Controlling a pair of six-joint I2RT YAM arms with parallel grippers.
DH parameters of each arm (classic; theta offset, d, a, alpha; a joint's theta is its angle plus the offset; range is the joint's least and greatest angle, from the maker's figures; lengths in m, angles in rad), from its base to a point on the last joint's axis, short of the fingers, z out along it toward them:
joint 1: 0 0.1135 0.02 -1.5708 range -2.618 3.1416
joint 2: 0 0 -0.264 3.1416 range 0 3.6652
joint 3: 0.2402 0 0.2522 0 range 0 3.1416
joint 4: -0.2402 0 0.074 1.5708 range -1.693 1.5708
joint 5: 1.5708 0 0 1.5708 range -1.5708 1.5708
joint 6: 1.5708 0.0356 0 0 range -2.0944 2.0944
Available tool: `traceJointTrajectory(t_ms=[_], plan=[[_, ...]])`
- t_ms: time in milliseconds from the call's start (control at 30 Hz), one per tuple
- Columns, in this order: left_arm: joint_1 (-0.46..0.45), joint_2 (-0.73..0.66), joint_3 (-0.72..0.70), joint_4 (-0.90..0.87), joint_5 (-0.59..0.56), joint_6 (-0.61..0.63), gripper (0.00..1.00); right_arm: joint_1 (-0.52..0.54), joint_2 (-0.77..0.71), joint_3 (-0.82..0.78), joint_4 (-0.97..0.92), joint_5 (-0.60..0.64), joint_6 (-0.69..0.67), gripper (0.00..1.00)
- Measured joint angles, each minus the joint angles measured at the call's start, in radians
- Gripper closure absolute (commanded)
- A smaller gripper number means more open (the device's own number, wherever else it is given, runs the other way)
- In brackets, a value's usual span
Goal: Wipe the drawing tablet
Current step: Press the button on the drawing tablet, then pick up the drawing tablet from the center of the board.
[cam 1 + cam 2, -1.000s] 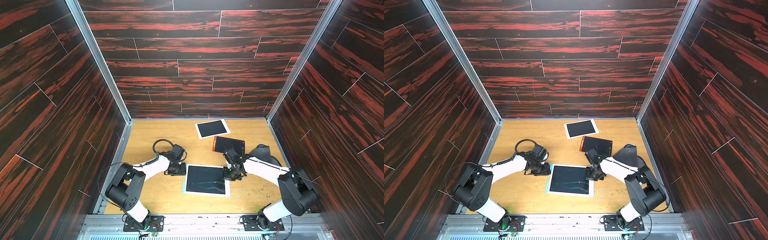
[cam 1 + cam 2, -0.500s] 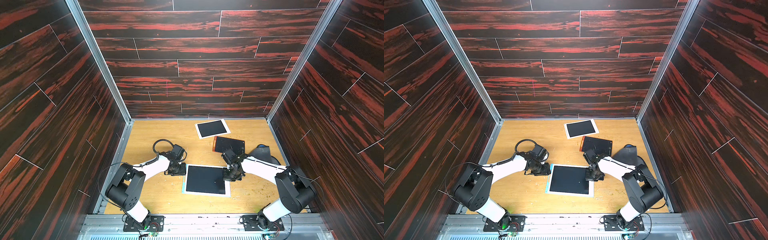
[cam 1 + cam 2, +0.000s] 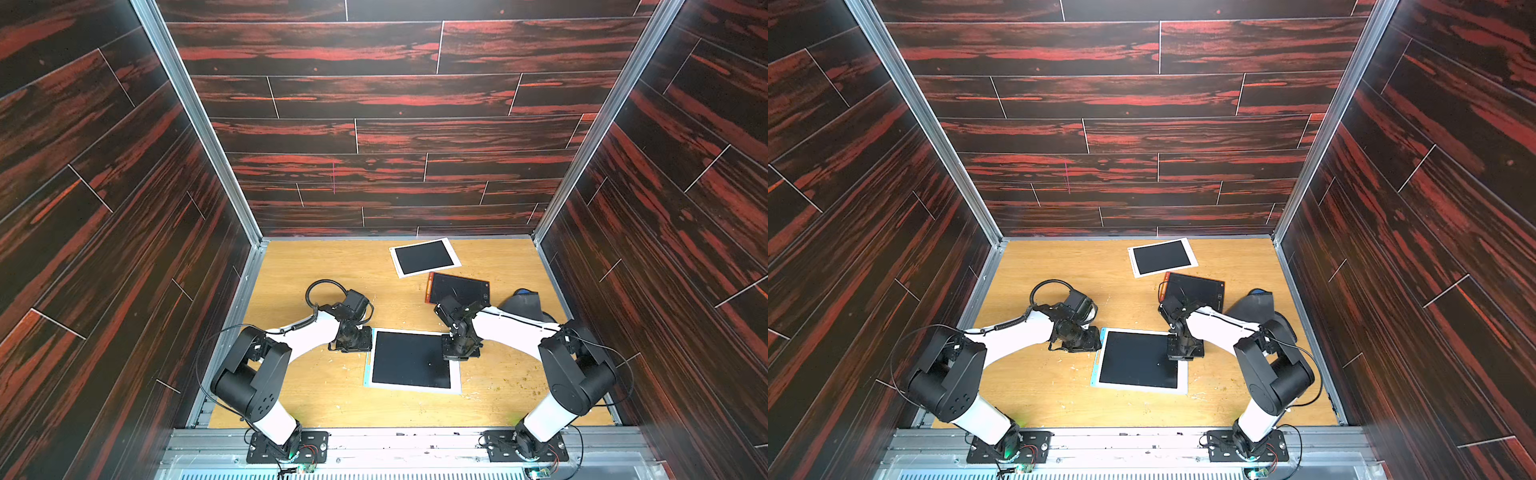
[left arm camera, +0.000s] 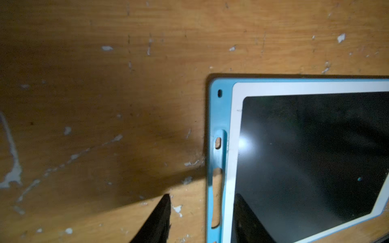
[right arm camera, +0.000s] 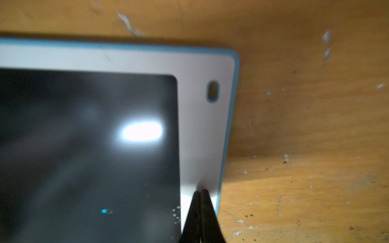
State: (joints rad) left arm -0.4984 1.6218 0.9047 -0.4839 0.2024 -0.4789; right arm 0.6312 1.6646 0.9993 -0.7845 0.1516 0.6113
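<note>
- Right gripper: fingers pressed together, nothing between them, tips down on the white bezel just inside the blue rim.
- Left gripper: spread and holding nothing. It straddles the opposite rim, with one finger over the table and the other over the screen.
- Risk: the tablet looks loose on the table. A sideways push from my right tips could skid it instead of doing anything useful.
- Risk: if my left fingers drop or close, the inner tip could scrape the screen or lever that edge up.
- Risk: neither gripper holds a cloth. A dark cloth-like heap lies behind my right arm, well apart from both. Bare tips dragged over the screen would probably mark it, not clean it.
- Tablet position: flat on the table between my two grippers, right tips touching it, left fingers flanking its rim.
- Tablet look: glossy black screen with glare and no drawing that I can see. There is one cyan speck near my right tips, and pale flecks by the bezel corner.
</note>
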Motion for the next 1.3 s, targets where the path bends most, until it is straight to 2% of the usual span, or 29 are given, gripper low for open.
traceJointTrajectory(t_ms=[67,100,133,333,600,800,1100,1167,1300], plan=[[0.0,-0.006,-0.004,-0.001,0.003,-0.003,0.45,-0.01,-0.018,0.023,-0.003,-0.001,-0.01,0.35],[0.0,-0.012,-0.009,-0.001,0.008,-0.007,0.43,-0.017,-0.035,0.024,0.0,0.0,-0.016,0.22],[0.0,-0.021,-0.018,0.002,0.015,-0.01,0.42,-0.023,-0.057,0.021,-0.001,-0.002,-0.021,0.2],[0.0,-0.072,-0.116,0.053,0.085,-0.062,0.42,-0.065,-0.185,-0.095,0.061,-0.101,-0.029,0.2],[0.0,-0.108,-0.184,0.163,0.163,-0.132,0.43,-0.082,-0.174,-0.23,0.206,-0.266,-0.003,0.2],[-0.015,-0.096,-0.182,0.179,0.191,-0.15,0.43,-0.098,-0.167,-0.246,0.276,-0.348,0.025,0.2],[-0.005,-0.068,-0.156,0.161,0.214,-0.178,0.45,-0.112,-0.151,-0.235,0.274,-0.377,0.045,0.2],[0.006,-0.069,-0.169,0.19,0.226,-0.202,0.46,-0.116,-0.15,-0.233,0.272,-0.384,0.047,0.21],[0.033,-0.113,-0.261,0.373,0.237,-0.281,0.46,-0.147,-0.162,-0.251,0.293,-0.426,0.056,0.21]])
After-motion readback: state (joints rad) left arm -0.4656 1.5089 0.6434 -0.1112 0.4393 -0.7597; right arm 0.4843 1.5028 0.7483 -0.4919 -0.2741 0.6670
